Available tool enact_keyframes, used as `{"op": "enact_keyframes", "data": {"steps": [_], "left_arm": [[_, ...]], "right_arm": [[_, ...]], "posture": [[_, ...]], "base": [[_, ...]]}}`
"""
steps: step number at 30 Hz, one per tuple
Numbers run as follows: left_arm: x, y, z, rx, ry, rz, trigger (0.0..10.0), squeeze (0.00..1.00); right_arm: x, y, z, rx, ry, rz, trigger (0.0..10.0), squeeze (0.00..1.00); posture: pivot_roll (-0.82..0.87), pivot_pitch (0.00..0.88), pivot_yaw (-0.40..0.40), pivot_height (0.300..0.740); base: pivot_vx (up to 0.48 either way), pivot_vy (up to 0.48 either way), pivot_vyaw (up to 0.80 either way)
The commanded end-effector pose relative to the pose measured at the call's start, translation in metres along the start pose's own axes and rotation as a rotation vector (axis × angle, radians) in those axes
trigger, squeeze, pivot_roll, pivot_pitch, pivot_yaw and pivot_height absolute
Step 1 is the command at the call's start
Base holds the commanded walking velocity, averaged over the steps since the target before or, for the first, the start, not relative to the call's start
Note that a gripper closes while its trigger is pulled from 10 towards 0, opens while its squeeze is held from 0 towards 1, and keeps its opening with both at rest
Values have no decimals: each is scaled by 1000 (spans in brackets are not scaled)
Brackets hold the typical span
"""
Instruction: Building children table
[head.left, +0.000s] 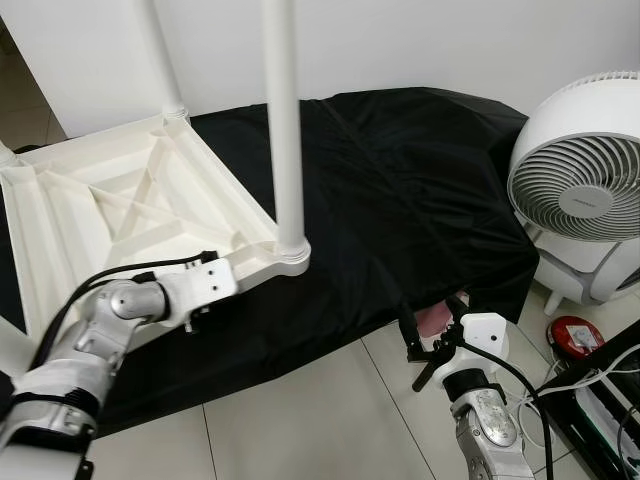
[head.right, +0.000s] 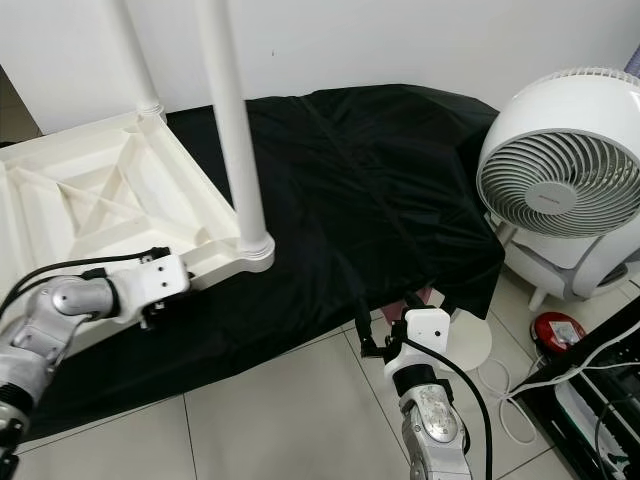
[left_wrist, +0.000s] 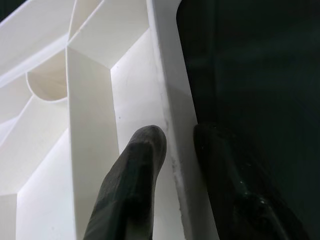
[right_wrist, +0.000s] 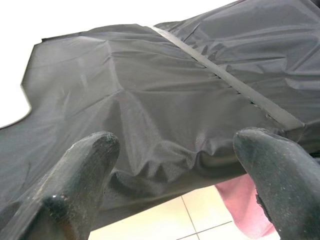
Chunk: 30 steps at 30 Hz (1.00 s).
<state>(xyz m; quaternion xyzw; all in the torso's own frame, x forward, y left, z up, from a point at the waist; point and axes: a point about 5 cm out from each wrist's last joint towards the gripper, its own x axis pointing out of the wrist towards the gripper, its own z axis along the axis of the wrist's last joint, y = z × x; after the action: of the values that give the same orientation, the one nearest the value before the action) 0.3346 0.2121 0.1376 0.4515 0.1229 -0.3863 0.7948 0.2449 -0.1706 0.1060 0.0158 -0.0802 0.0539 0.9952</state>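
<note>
Your left gripper is pinched on the near rim of the upturned white plastic table, left of frame on the black cloth. Right gripper hangs spread, holding nothing, at the cloth's lower-right edge, bare tile floor below, white round fan just right.

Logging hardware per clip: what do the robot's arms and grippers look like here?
Both arms are silver metal with rounded joints and white housings at the wrists. Black cables loop along the left arm and the right arm. The left gripper and right gripper each have two long black fingers with rounded, slightly scuffed tips.
</note>
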Motion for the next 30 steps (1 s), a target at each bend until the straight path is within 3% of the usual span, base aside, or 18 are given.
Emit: {"op": "enact_keyframes", "data": {"steps": [1, 7, 13, 15, 18, 25, 30], "left_arm": [[-17, 15, -23, -15, 105, 152, 10000, 0], [-30, 24, -33, 24, 155, 165, 10000, 0], [-33, 29, -36, 47, 177, 183, 10000, 0], [-38, 41, -39, 49, 207, 253, 10000, 0], [-41, 47, -41, 86, 239, 275, 10000, 0], [-40, 50, -40, 109, 250, 303, 10000, 0], [-34, 54, -31, 52, 191, 375, 10000, 0]], "right_arm": [[0, 2, -2, 5, 6, 4, 10000, 0], [1, 4, -4, 11, 8, 10, 10000, 0], [2, 6, -4, 14, 7, 16, 10000, 0], [3, 7, -4, 17, 5, 22, 10000, 0], [2, 9, -4, 18, 6, 33, 10000, 0], [2, 8, -5, 11, 10, 39, 10000, 0], [3, 8, -4, 6, 8, 37, 10000, 0]], "posture": [[17, 88, -3, 740], [23, 85, -5, 740], [33, 82, -9, 740], [35, 84, -11, 740], [34, 90, -11, 740], [34, 92, -12, 740], [33, 93, -10, 740]], "base": [[0, 0, 0], [0, 0, 0], [0, 0, 0], [0, 0, 0], [0, 0, 0], [0, 0, 0], [0, 0, 0]]}}
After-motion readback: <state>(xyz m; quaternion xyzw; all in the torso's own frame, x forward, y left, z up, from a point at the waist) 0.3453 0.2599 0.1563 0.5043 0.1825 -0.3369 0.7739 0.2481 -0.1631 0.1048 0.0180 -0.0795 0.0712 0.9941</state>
